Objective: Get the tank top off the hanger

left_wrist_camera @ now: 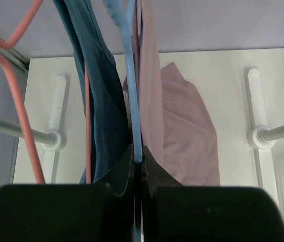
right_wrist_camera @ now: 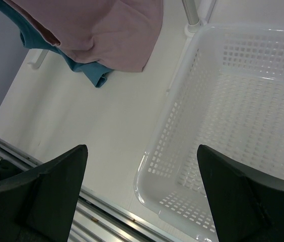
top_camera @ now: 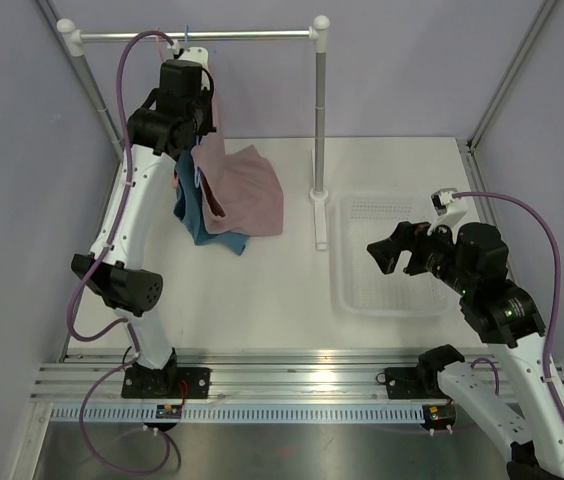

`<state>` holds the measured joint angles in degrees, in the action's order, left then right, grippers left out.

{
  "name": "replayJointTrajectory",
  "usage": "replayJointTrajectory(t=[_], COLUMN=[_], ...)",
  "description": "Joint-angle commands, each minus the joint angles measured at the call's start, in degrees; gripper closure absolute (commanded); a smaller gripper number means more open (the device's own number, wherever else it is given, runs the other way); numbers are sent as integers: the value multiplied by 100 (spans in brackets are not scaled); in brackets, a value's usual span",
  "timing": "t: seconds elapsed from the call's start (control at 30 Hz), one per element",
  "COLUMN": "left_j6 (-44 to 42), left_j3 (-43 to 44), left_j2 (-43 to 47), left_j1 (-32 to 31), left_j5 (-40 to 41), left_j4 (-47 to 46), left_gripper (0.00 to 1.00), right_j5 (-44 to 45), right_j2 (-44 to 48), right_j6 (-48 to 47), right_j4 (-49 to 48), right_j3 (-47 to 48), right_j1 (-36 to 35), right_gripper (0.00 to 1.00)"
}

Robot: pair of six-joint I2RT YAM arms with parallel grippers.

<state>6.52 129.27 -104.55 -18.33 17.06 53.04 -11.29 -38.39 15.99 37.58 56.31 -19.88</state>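
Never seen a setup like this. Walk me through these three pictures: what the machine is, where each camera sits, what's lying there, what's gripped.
Two white robot arms are bolted to a table. One picture looks down from above; the others come from cameras on each wrist.

A dusty-pink sleeveless tank top and a teal-blue tank top hang from a metal rail, their lower ends on the table. The left gripper has its jaws shut on the thin light-blue hanger. The right gripper, jaws open, holds nothing above a white perforated plastic basket.

No legible text, labels, brands or numbers on anything in view.
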Motion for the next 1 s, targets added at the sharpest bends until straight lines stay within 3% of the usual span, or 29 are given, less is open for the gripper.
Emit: replayJointTrajectory(t=[0.0, 0.37, 0.5, 0.67, 0.7, 0.97], left_j6=[103, 94, 305, 919, 973, 1316], left_j3=[589, 924, 854, -277, -993, -3898], left_j2=[101, 725, 954, 2110, 2410, 4837], left_j1=[-4, -259, -653, -874, -918, -1120], left_j5=[-167, -361, -370, -921, -1098, -2679], left_j4=[-30, 5, 321, 401, 305, -329], left_gripper=[100, 100, 100, 100, 100, 100], right_j5=[-66, -128, -189, -803, -874, -2869], right_j2=[-63, -177, -212, -493, -546, -1616], right_j6=[-26, 18, 97, 342, 465, 1896], right_j4=[-269, -357, -497, -971, -1233, -3404], right_j3=[72, 125, 195, 301, 327, 231], right_j1=[-34, -34, -34, -34, -34, -42], right_gripper=[2, 2, 1, 0, 1, 1])
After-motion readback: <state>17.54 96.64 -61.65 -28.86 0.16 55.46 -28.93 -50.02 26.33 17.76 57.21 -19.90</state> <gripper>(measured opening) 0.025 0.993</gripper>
